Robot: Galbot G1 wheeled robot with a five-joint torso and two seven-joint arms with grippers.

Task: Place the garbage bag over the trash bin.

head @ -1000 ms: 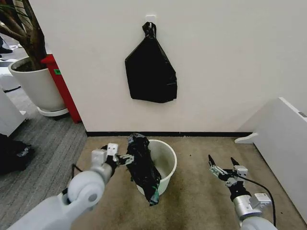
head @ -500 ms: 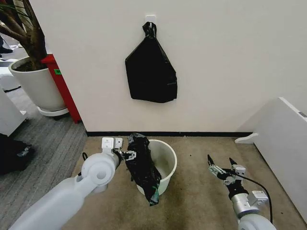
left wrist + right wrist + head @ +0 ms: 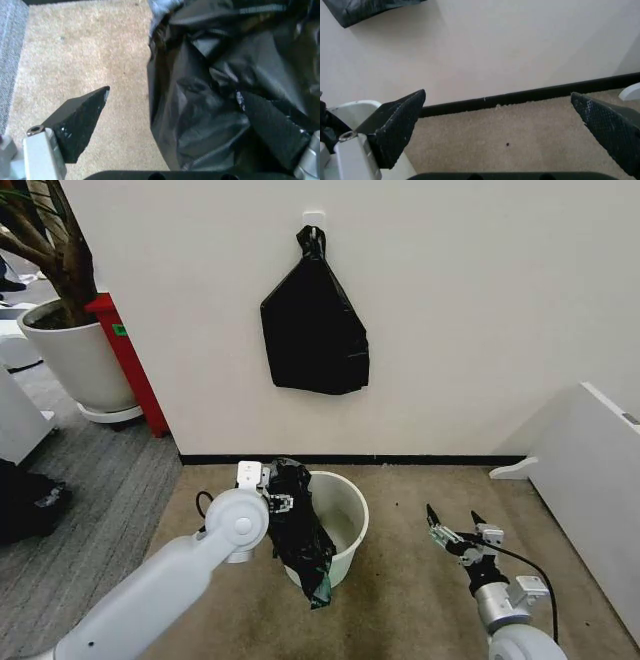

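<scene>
Now the left gripper (image 3: 283,502) is right at the thin, glossy, crinkled black plastic garbage bag (image 3: 300,530), which hangs bunched over the near-left rim of the small round cream-white plastic trash bin (image 3: 345,515), on the beige carpet close to the wall. Most of the film spills down the bin's outside, a tail drooping toward the floor, so the mouth is not yet spread around the rim. In the left wrist view the jaws stand apart: one black finger (image 3: 267,125) presses into the folds of the bag (image 3: 215,93), the other hangs clear over bare carpet, with nothing pinched between them. That looks like a reach to gather a fold, since the bag must be opened out before it can line the bin. The left arm stretches forward from the near left, elbow low, wrist turned in toward the bin.

Over on the right, the right gripper (image 3: 452,532) hovers low above the carpet, well apart from the bin, jaws spread wide and pointing toward the wall, holding nothing and seemingly waiting its turn.
</scene>
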